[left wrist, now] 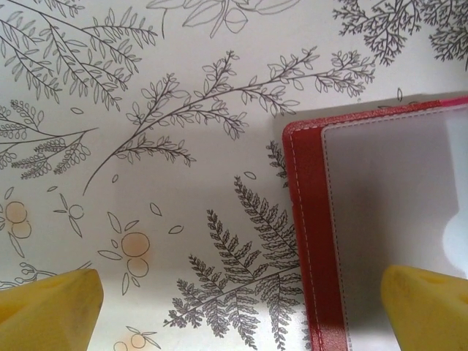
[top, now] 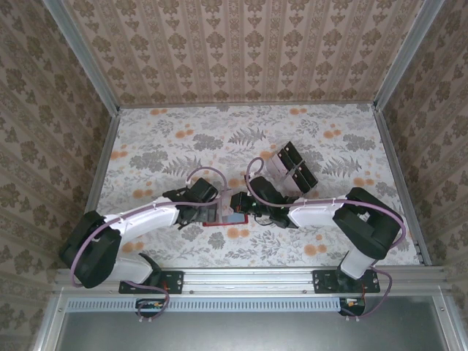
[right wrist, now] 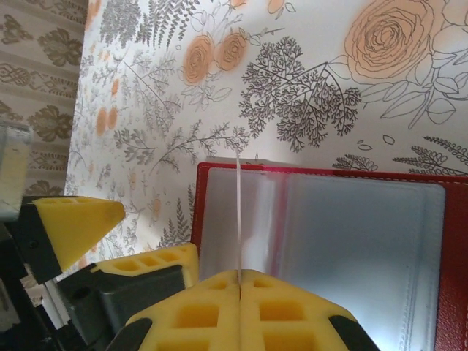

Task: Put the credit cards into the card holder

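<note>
The red card holder (top: 216, 221) lies open on the floral table between both arms, its greyish inside (right wrist: 351, 241) facing up. My right gripper (right wrist: 240, 276) is shut on one credit card (right wrist: 239, 212), seen edge-on as a thin pale line standing upright over the holder's left half. My left gripper (left wrist: 241, 284) is open. It hangs low over the holder's corner (left wrist: 307, 219), one yellow finger (left wrist: 428, 307) above the grey inside and the other over bare table. In the top view the two grippers (top: 217, 210) (top: 241, 208) meet over the holder. More black credit cards (top: 298, 170) stand further back.
A clear plastic tray (top: 276, 165) holding the black cards sits behind and right of the grippers. The left gripper's yellow fingers (right wrist: 73, 223) are close beside the right gripper. Patterned walls enclose the table on three sides.
</note>
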Robot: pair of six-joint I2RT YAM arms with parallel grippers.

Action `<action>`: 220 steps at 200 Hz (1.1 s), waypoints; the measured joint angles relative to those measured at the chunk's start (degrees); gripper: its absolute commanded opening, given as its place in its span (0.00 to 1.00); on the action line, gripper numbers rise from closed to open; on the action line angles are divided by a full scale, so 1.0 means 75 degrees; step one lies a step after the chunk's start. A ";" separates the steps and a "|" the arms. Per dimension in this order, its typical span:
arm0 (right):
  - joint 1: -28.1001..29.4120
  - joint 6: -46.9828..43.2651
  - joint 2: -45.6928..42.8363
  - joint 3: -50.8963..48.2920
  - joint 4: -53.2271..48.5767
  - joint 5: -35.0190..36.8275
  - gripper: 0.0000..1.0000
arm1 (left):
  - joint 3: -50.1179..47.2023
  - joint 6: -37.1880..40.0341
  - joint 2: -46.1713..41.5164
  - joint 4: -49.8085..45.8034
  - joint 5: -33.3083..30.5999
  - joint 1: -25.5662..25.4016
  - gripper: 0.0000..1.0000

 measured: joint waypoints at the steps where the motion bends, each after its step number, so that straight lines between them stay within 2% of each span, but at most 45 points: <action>1: 0.0000 0.0006 0.0000 -0.0006 0.0015 0.0003 0.00 | -0.0003 0.0000 0.0003 0.0000 0.0000 0.0000 1.00; 70: 0.0000 0.0082 0.0050 -0.0315 0.0775 0.0006 0.00 | -0.0006 -0.0003 0.0391 0.0047 -0.0096 -0.0041 1.00; 220: 0.0000 0.0259 0.0667 -0.0778 0.2063 0.0105 0.00 | -0.0012 -0.0087 0.0478 0.0047 -0.0268 -0.0041 1.00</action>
